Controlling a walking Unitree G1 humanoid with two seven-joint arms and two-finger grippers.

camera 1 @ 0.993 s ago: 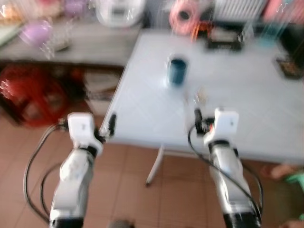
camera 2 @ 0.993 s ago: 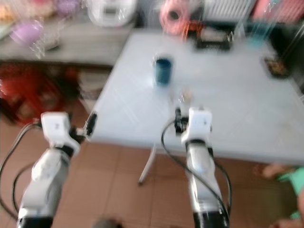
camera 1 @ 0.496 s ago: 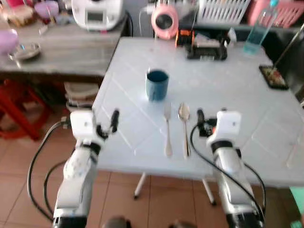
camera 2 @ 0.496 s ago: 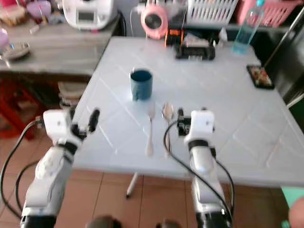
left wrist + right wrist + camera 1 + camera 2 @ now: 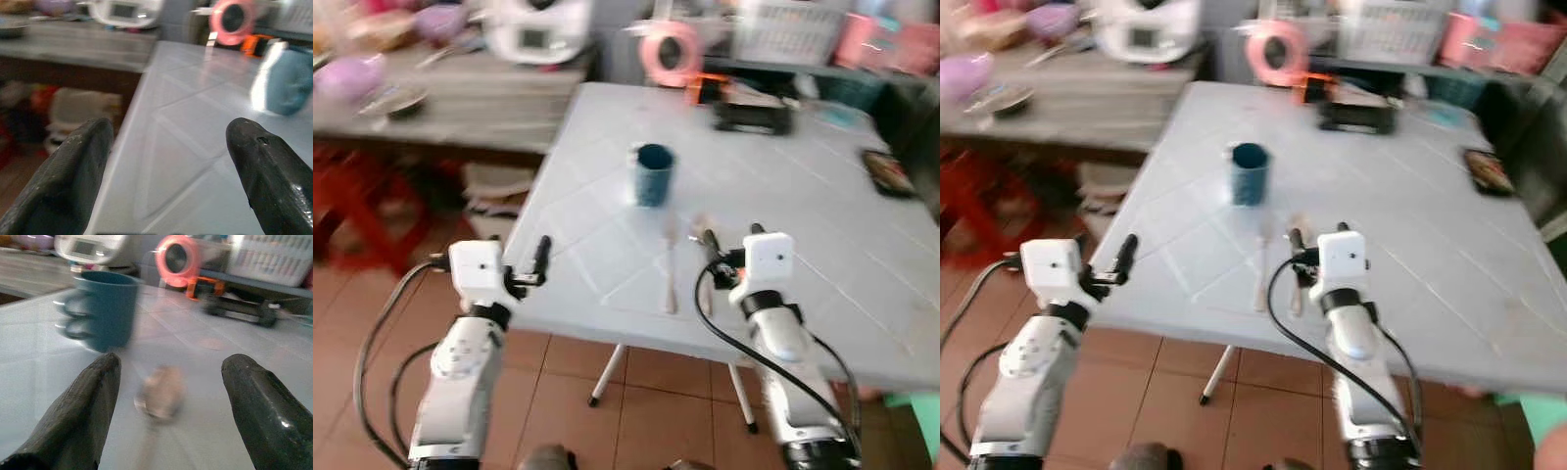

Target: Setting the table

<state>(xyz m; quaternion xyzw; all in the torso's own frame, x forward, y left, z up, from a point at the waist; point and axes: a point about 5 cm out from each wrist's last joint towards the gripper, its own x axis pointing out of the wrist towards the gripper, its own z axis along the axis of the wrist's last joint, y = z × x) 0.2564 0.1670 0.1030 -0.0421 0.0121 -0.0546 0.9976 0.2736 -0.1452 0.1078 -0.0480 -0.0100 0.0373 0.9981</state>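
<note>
A dark blue mug (image 5: pixel 653 173) stands upright on the pale table (image 5: pixel 822 225). A fork (image 5: pixel 670 274) and a spoon (image 5: pixel 161 391) lie side by side in front of it, near the table's front edge. My right gripper (image 5: pixel 713 257) hovers open above the table near the spoon's bowl end, and the spoon's bowl shows between its fingers (image 5: pixel 83 416). At the table's front left corner my left gripper (image 5: pixel 536 262) is open with nothing in it. In the left wrist view the mug (image 5: pixel 288 81) is off to one side. The frames are blurred.
A grey counter (image 5: pixel 460 98) with a white appliance (image 5: pixel 538 24) and bowls runs along the left, with a red stool (image 5: pixel 352 196) below it. At the table's far side are a pink fan (image 5: pixel 668 54), a black item (image 5: pixel 752 113) and a dark tray (image 5: pixel 886 171).
The camera has swung, so the whole scene has shifted and blurred. Both grippers stay open near the table's front edge. The mug, fork and spoon lie as before.
</note>
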